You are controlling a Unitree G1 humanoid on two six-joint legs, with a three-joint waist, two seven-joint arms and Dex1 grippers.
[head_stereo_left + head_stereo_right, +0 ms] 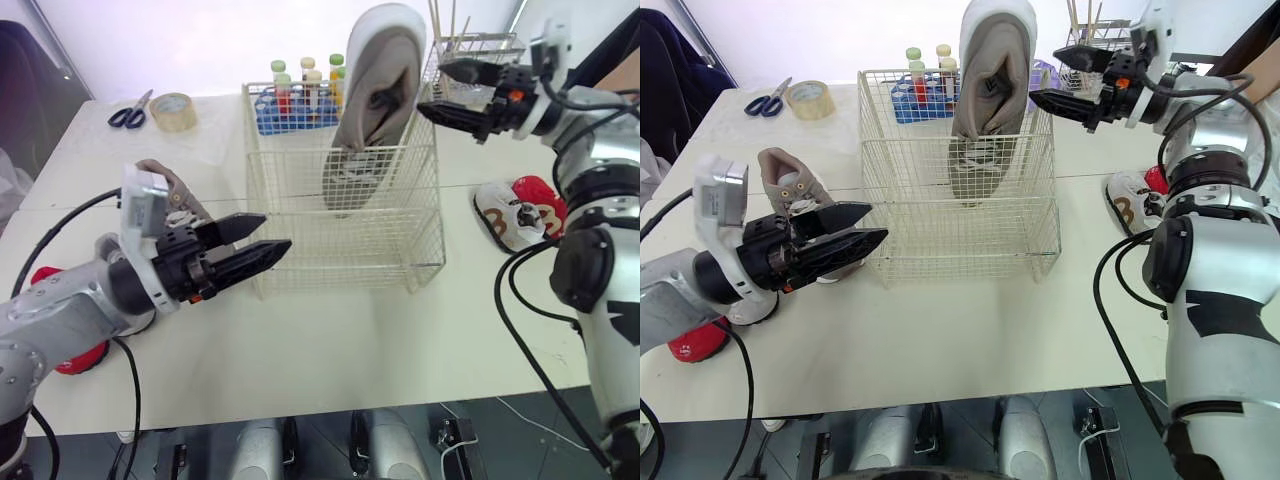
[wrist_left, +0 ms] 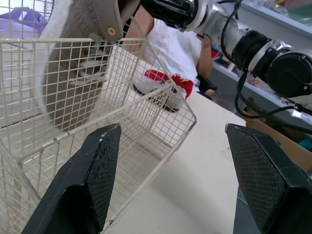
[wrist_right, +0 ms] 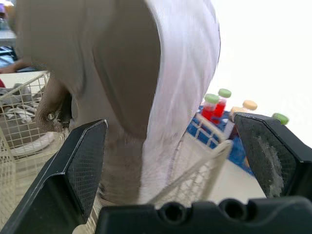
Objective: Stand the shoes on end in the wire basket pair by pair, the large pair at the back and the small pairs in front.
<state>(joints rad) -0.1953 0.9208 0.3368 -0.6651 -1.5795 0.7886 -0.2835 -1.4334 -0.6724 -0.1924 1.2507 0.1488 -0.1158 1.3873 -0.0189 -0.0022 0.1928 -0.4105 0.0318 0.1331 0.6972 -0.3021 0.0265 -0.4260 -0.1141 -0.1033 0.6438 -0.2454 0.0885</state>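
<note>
A large grey shoe (image 1: 378, 95) stands on end at the back of the wire basket (image 1: 345, 250), its heel rising above the rim. My right gripper (image 1: 432, 88) is open just to the right of the shoe's top, with nothing between its fingers. In front of the basket's left corner my left gripper (image 1: 274, 236) is also open and empty. The second grey shoe (image 1: 790, 180) lies on the table behind the left gripper. A small red and white pair (image 1: 520, 212) lies right of the basket. Part of a red shoe (image 1: 78, 357) shows under my left arm.
A blue rack of capped tubes (image 1: 300, 100) stands right behind the basket, and a small wire holder with sticks (image 1: 475, 48) sits at the back right. Scissors (image 1: 130, 112) and a tape roll (image 1: 173, 110) lie at the back left. A person sits beyond the table (image 2: 175, 48).
</note>
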